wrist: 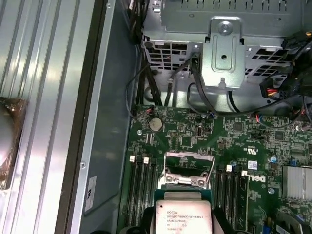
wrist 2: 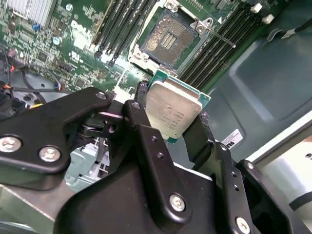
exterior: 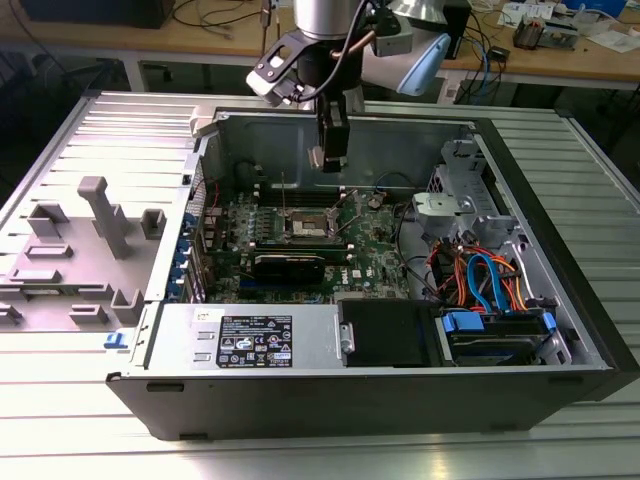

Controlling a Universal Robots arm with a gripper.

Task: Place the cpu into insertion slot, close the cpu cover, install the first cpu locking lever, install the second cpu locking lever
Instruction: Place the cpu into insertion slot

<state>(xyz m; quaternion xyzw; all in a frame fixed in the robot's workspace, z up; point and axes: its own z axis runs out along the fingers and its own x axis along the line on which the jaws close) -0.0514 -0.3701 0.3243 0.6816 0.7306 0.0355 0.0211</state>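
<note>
The fingers (wrist 2: 146, 134) are clenched on the cpu (wrist 2: 173, 114), one black finger on each of two opposite edges. In the second wrist view its silver lid faces the camera and a strip of its green rim shows. The cpu hangs in the air, apart from the board. The insertion slot (wrist 2: 165, 41) beyond it lies open, its dark centre bare. In the exterior view the arm (exterior: 325, 20) reaches down into the open computer case (exterior: 350, 405), above the insertion slot (exterior: 308, 228) and near the case's back wall. Black memory slots (wrist 2: 214, 51) flank the socket on both sides, and a thin lever rod (wrist 2: 222, 38) crosses in front of one bank of them. In the first wrist view the cpu cover (wrist: 190, 158) stands raised just beyond the cpu (wrist: 183, 217), which screens most of the socket, while the picture's border cuts off the cpu's near edge. Around the socket are a silver drive cage (wrist: 224, 53), a coin cell (wrist: 155, 124) and loose black cables (wrist: 146, 83). On the exterior view's right, orange and blue cables (exterior: 480, 275) crowd the case. On its left, grey fixtures (exterior: 100, 225) stand on the ribbed tabletop (exterior: 300, 450). From the exterior view the grip itself is too small to make out.
</note>
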